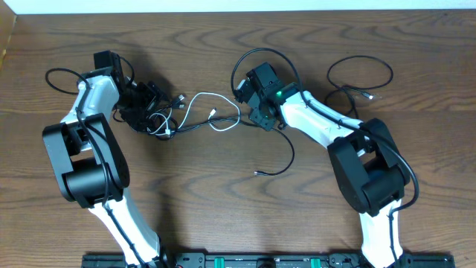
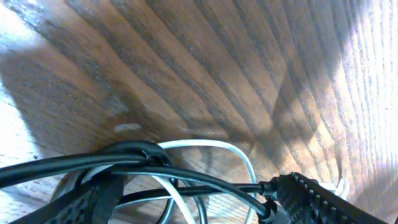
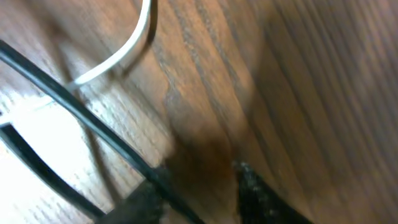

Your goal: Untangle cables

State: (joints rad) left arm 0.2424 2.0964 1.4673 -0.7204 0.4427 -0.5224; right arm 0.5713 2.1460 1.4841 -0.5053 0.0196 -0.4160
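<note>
Left claw (image 2: 196, 198) spread around tangle (image 1: 149, 115): press it down on tabletop (image 1: 223, 216). Right claw (image 3: 199, 194) astride black cable (image 3: 74, 106), pinch unclear; grip firm, pull slow, avoid white cable (image 3: 124, 46).

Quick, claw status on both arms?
Left claw: open wide, straddling the cable tangle, not clamped.
Right claw: part open, black cable against one finger, no grip visible.

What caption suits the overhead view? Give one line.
Left gripper at the cable tangle, right gripper near the white cable; one black cable lies apart.
</note>
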